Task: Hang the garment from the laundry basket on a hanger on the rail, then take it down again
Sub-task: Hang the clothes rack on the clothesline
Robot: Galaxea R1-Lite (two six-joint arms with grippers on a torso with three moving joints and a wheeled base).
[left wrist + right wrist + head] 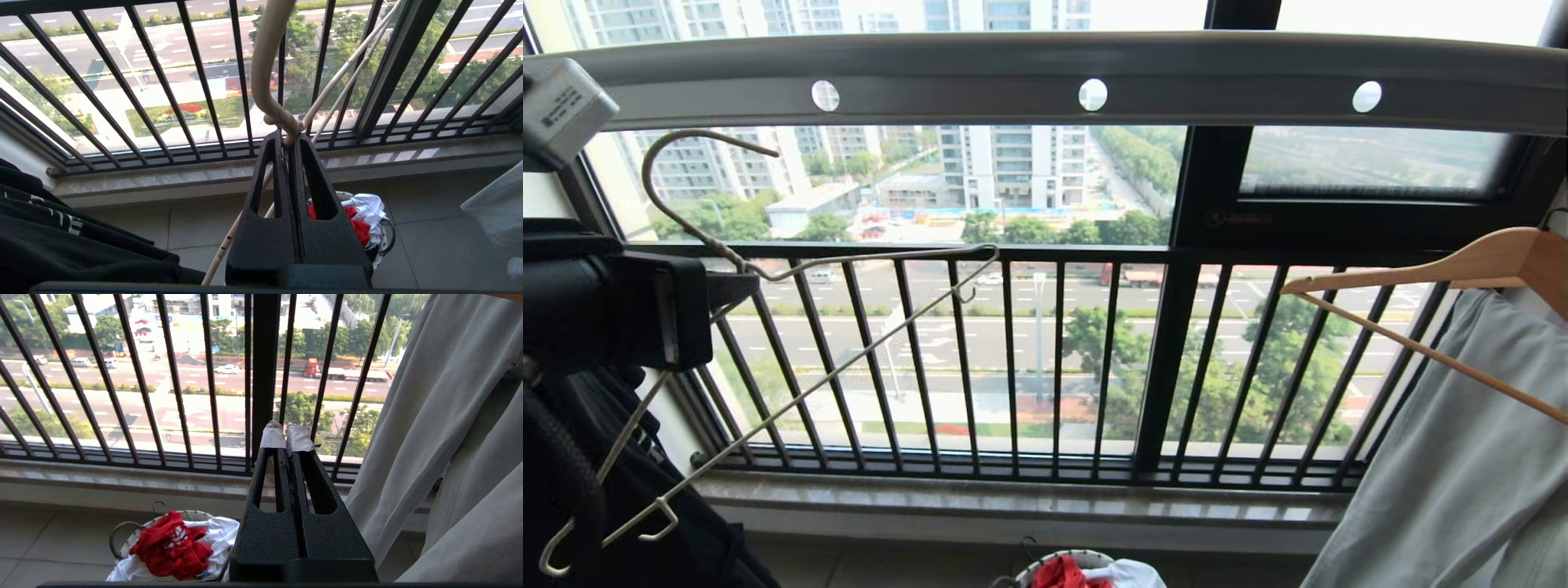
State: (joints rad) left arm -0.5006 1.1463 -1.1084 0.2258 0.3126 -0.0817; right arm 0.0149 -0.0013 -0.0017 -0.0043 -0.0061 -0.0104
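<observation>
Tiled floor (49, 543) below the window sill carries the basket (122, 543) w/ red garment (171, 547) & white cloth (220, 531) inside.

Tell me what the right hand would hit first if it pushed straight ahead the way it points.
Probably the black window railing: the shut right hand points at its thick upright post, though depth is hard to judge.

Left gripper (291, 136): two matte black, grainy-textured tapered fingers (265, 212), each pierced by a long triangular slot, set on a black block base. Right gripper (286, 437): same black slotted fingers, tips wrapped in crumpled white tape (300, 437). Left arm (613, 310): black boxy housing, black cable below, grey box with a printed label above.
</observation>
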